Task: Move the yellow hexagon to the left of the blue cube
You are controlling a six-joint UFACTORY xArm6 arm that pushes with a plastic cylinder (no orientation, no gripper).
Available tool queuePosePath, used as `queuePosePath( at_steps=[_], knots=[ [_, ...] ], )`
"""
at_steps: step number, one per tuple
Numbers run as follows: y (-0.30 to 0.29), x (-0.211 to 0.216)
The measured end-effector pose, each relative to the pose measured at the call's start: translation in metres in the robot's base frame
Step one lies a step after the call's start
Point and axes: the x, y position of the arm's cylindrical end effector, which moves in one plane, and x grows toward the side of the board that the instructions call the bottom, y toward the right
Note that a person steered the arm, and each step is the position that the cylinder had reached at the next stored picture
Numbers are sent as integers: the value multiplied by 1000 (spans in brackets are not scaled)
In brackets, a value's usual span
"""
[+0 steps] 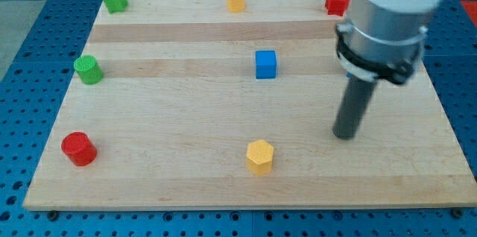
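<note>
The rod's tip (344,136), an end effector with no jaws and holding nothing, rests on the table (186,185) right of the yellow hexagon (260,156), untouched near the bottom edge, well below the blue cube (265,64), apparently positioned for a leftward push.

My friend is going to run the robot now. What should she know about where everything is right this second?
My tip rests on the board toward the view's right, touching no block.
The yellow hexagon sits near the view's bottom edge, left of my tip and apart from it.
The blue cube is mid-board, straight above the hexagon in the view.
Done: nothing visible yet; the hexagon is below the cube, not to its left.
Left: bring my tip to the hexagon and push it up and leftward until it sits on the cube's left side, probably without nudging the cube.
</note>
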Motion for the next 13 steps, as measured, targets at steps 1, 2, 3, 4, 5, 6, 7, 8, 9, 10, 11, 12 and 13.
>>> queuePosePath(
  at_steps=[1, 2, 3, 4, 5, 6, 7, 8, 9, 10, 11, 12, 13],
  knots=[
    [-29, 40],
    [-96, 34],
    [-150, -4],
    [-159, -6],
    [-126, 35],
    [-144, 63],
    [-187, 37],
    [-187, -29],
    [-187, -86],
    [-187, -83],
    [-191, -54],
    [-219, -74],
    [-224, -114]
  ],
)
